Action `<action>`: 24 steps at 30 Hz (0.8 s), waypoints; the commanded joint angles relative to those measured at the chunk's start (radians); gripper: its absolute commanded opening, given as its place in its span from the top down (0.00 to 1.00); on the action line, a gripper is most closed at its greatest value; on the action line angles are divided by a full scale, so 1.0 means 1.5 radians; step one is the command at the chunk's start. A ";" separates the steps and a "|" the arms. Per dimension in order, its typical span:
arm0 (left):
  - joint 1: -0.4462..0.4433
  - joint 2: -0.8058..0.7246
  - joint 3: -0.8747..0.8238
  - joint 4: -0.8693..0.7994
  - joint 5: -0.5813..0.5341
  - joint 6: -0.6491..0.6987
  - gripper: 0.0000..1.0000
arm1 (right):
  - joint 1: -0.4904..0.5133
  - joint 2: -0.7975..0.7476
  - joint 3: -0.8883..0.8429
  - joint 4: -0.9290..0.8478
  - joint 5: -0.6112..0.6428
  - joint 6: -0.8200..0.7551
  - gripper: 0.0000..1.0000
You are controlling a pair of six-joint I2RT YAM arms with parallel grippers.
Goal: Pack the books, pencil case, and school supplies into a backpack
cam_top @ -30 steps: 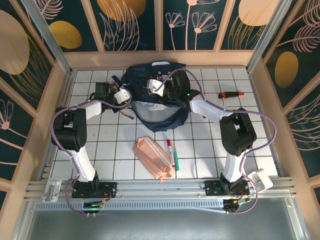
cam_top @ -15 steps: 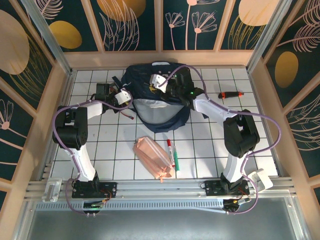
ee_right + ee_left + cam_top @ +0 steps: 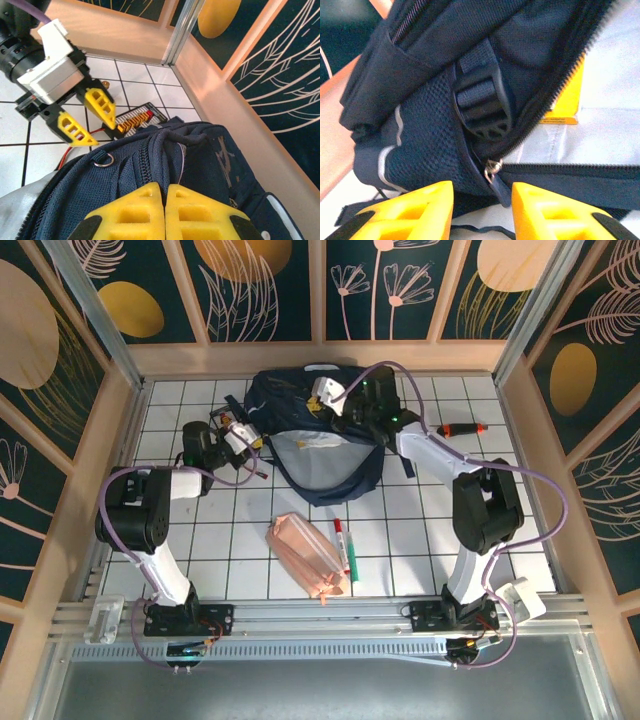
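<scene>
Left of centre, the left claw [image 3: 482, 189] is spread at the backpack's [image 3: 322, 468] open zipper edge, with a yellow book [image 3: 566, 92] inside. The right claw [image 3: 165, 194] is pressed together over the backpack's top. Lower centre, the pencil case [image 3: 308, 555] and marker pen [image 3: 343, 545] lie on the surface [image 3: 225, 540].

No word, number or brand is coming through legibly anywhere. In the left wrist view, a yellow book [image 3: 566, 92] is showing through the open zip of the backpack [image 3: 420, 75] at about 3 o'clock. An orange strip [image 3: 559, 120] along its 6 o'clock edge is carrying tiny print, too blurred to read. In the right wrist view, a black card [image 3: 136, 117] with orange pieces is showing no readable lettering. On the desk, at 6 o'clock from the backpack, the marker pen [image 3: 343, 545] is appearing too small for any print to be made out.
</scene>
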 commanded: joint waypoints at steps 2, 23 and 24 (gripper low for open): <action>0.004 -0.001 -0.033 0.158 0.082 -0.109 0.70 | -0.017 -0.060 0.034 0.039 -0.022 -0.006 1.00; 0.002 0.046 0.120 -0.200 0.055 0.074 0.59 | -0.023 -0.074 0.023 0.023 -0.012 -0.024 1.00; 0.000 0.053 0.126 -0.212 0.060 0.075 0.59 | -0.024 -0.075 0.022 0.021 -0.010 -0.025 1.00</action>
